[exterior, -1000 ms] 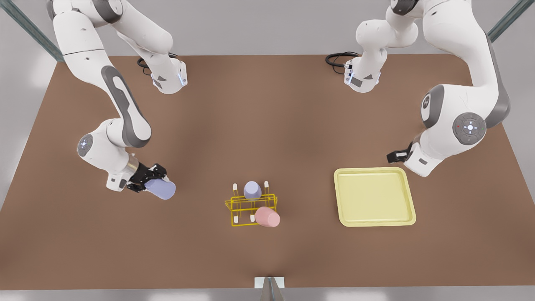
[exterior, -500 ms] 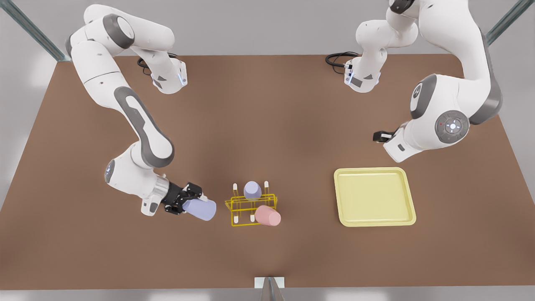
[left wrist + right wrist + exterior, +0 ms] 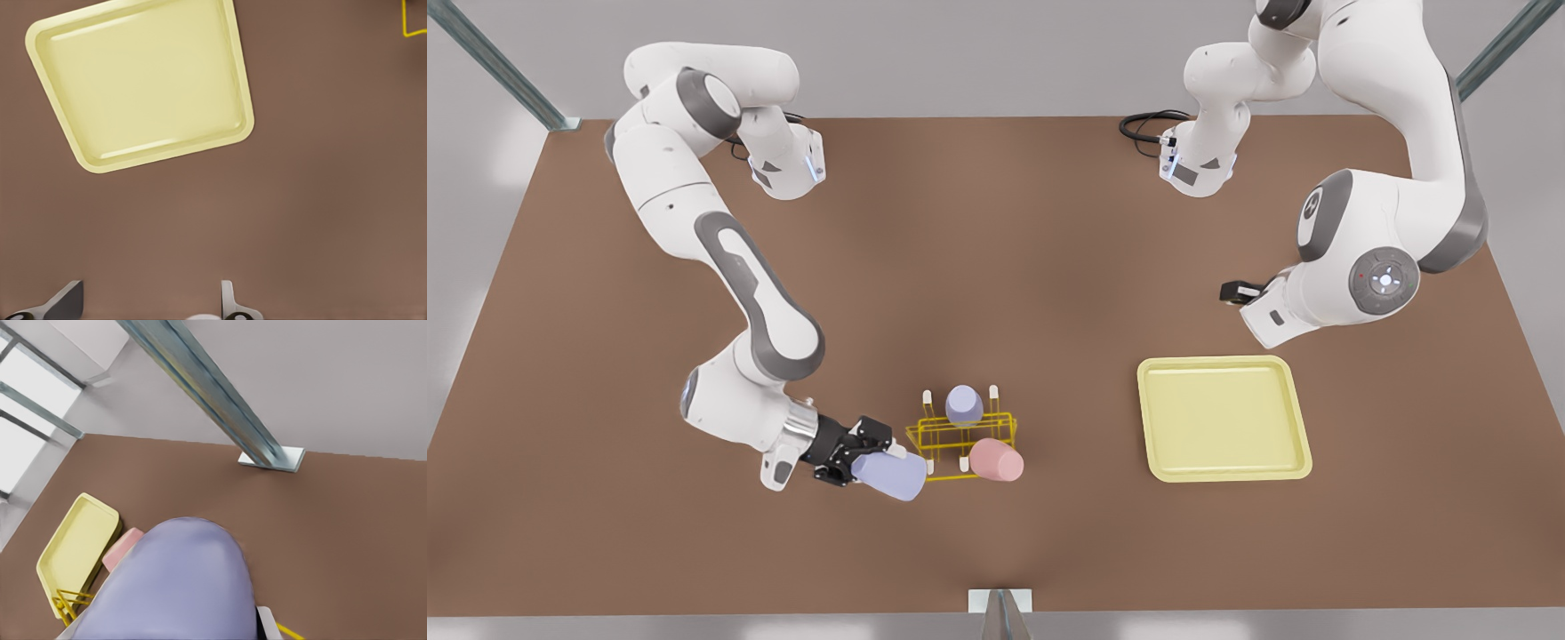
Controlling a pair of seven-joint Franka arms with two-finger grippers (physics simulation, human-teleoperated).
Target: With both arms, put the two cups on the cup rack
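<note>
My right gripper point(image 3: 860, 455), at the front view's left, is shut on a lavender cup point(image 3: 891, 476) held on its side, its far end just touching the cup rack point(image 3: 941, 436) at its left front corner. The same cup point(image 3: 180, 587) looms large in the right wrist view. The rack is a small yellow wire frame with white-tipped pegs. A second lavender cup point(image 3: 964, 404) sits upside down on a back peg, and a pale pink cup point(image 3: 996, 460) leans at the rack's front right corner. My left gripper point(image 3: 1238, 292) hangs open above the table behind the tray; its fingertips point(image 3: 228, 299) have nothing between them.
A pale yellow flat tray point(image 3: 1223, 418) lies to the front view's right of the rack, seen also from the left wrist as tray point(image 3: 143, 80). A metal post base point(image 3: 1000, 603) stands at the table's near edge. Both arm bases sit at the back of the brown table.
The right arm has carried the lavender cup toward the front view's right and nearer, up to the rack. The left arm drew back from the tray, then held almost still.
</note>
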